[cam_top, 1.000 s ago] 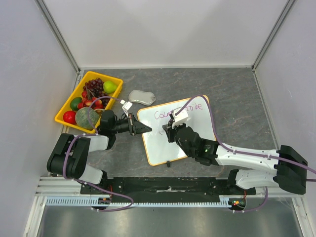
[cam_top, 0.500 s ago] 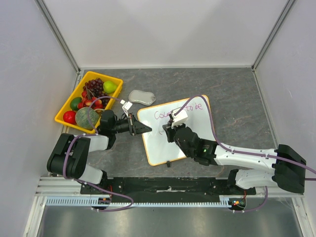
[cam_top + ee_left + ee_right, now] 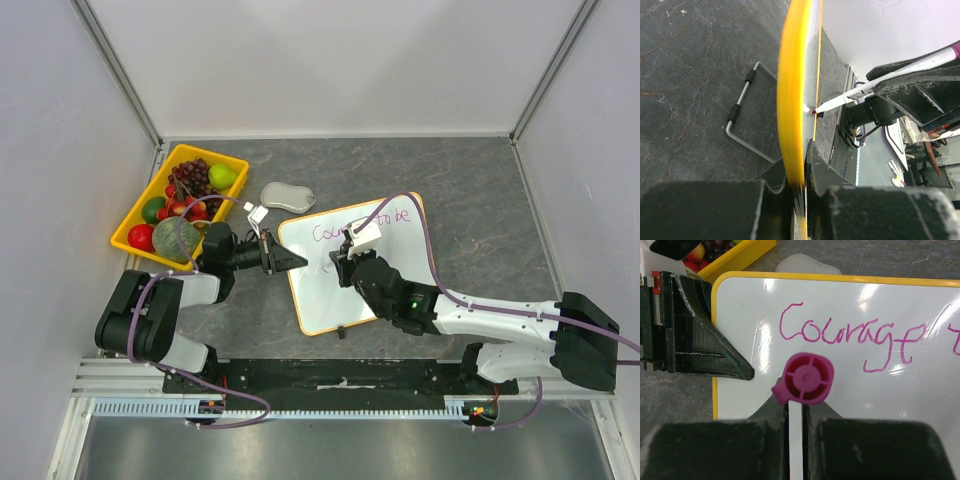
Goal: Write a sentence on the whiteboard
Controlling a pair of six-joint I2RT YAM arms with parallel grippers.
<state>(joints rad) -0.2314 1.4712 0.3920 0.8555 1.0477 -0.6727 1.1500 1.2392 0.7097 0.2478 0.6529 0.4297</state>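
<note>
The whiteboard (image 3: 318, 292) is propped at a slant on the table with the sentence (image 3: 330, 232) in purple along its top, reading "Courage to be"; the right wrist view shows "Courage" (image 3: 850, 335). My left gripper (image 3: 295, 262) is shut on the board's yellow left rim (image 3: 792, 100), one finger on each face (image 3: 802, 160). My right gripper (image 3: 345, 265) is shut on a magenta-capped marker (image 3: 807, 378) held upright over the board below the writing (image 3: 795, 405). In the left wrist view the marker's tip (image 3: 816, 112) meets the white surface.
A yellow fruit tray (image 3: 132, 226) with grapes, apples and other fruit stands at the back left. A grey oval pad (image 3: 287, 196) lies just behind the board. A bent wire stand (image 3: 740, 105) props the board up from behind.
</note>
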